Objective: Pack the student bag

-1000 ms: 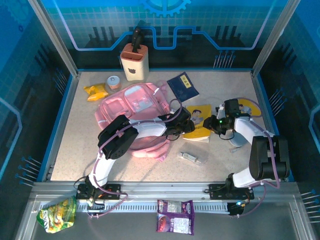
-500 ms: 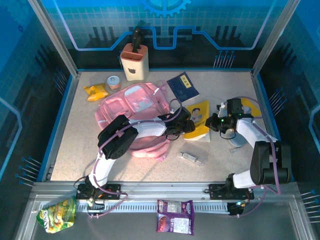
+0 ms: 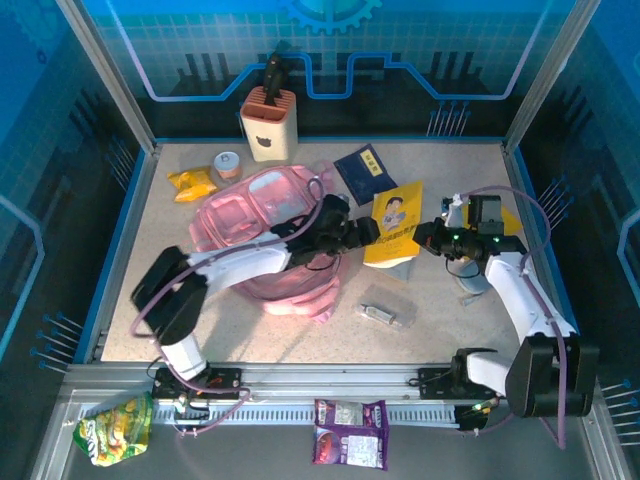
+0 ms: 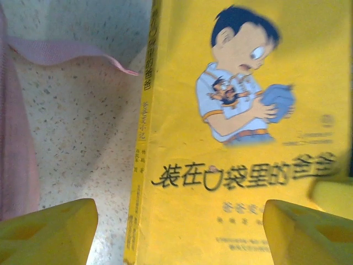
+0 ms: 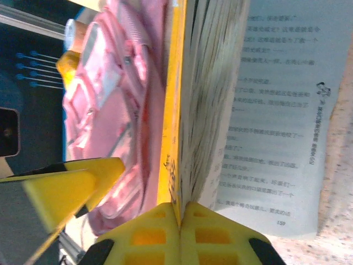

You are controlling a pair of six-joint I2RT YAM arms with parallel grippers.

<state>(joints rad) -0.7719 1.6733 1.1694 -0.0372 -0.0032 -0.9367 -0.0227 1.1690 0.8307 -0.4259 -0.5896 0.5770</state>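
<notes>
The pink student bag (image 3: 250, 215) lies left of centre on the table and also shows in the right wrist view (image 5: 118, 105). A yellow book (image 3: 396, 222) with a cartoon boy on its cover stands tilted up off the table, its pages (image 5: 276, 110) hanging open. My right gripper (image 3: 427, 238) is shut on its yellow cover edge (image 5: 180, 212). My left gripper (image 3: 360, 232) reaches across the bag to the book's left side. It is open, with the cover (image 4: 237, 110) filling the space ahead of its fingers (image 4: 49, 232).
A knife block (image 3: 268, 122) stands at the back, with a blue book (image 3: 366, 172), a yellow snack pack (image 3: 192, 182) and a small jar (image 3: 228, 163) near it. A clear packet (image 3: 385, 315) lies at the front. Snack bags (image 3: 115, 428) sit on the front rail.
The right gripper has raised the yellow book, so it stands more upright. The left arm has lifted and drawn back slightly to the left.
</notes>
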